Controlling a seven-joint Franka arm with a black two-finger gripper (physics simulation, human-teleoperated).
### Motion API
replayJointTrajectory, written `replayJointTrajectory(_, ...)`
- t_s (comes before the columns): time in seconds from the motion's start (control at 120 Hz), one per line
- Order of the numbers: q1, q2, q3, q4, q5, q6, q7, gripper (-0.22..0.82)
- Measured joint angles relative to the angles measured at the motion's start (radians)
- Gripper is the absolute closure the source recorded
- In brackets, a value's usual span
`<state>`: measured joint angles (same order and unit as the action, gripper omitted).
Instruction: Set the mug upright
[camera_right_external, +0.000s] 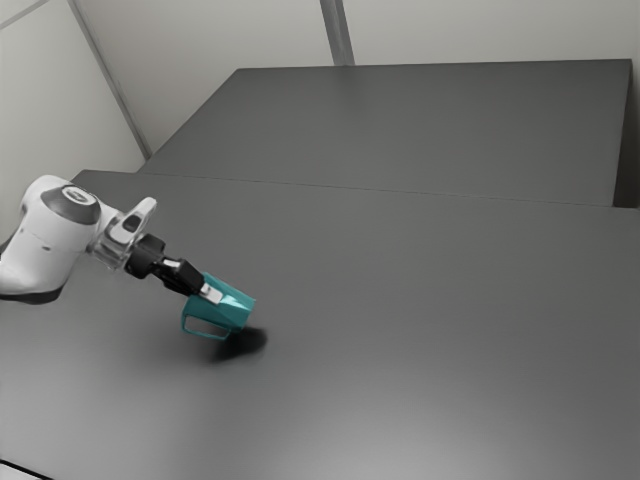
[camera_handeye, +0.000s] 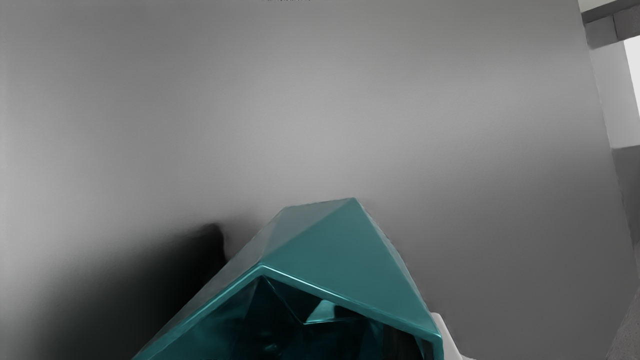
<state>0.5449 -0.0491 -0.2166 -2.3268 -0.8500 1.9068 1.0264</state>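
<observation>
My gripper holds the teal, faceted mug at its wall in the exterior view. The mug is tilted, its handle on the lower side and its base end away from the hand. In the wrist view the mug has its open mouth toward the hand. A pale fingertip of my gripper shows against the mug's outer side; the other finger is hard to make out in the mug's dark inside.
A dark grey table stretches around the mug, with the mug's dark shadow on it. Behind stands another grey surface, with pale walls beyond.
</observation>
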Motion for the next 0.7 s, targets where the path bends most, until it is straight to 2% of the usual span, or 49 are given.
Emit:
replayJointTrajectory(0.283,-0.072,-0.012,-0.195,0.072,0.436,0.247,-0.146,0.79)
replayJointTrajectory(0.475,-0.053,-0.013,-0.269,0.073,0.626,0.328,-0.295,0.79)
replayJointTrajectory(0.7,-0.057,-0.024,-0.302,0.030,0.781,0.375,-0.464,0.79)
